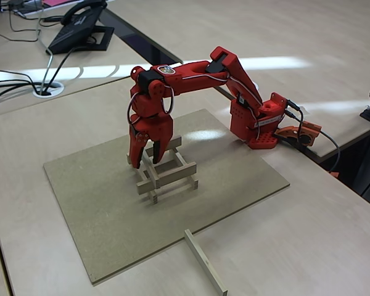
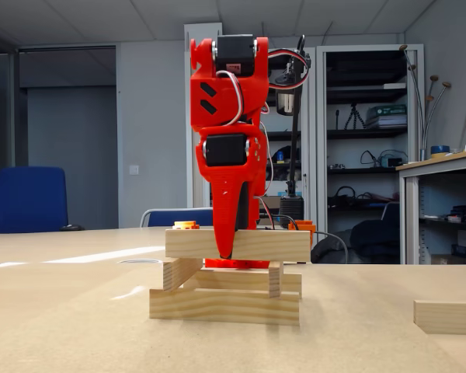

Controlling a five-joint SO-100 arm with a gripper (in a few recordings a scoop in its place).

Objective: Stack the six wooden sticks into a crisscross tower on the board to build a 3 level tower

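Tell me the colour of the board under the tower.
Brownish-tan, matte, darker than the pale desk. The board shows best in a fixed view from above.

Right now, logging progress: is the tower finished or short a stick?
Short one: the tower carries one top stick, and a loose stick lies beside the board.

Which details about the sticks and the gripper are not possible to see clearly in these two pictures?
- Gripper: in both fixed views, its red fingers overlap the top stick, so grip or release cannot be told.
- Tower: the far sticks are hidden behind the gripper and nearer sticks, so the exact count stays uncertain.
- Loose stick: cut off by the picture edge in both fixed views.
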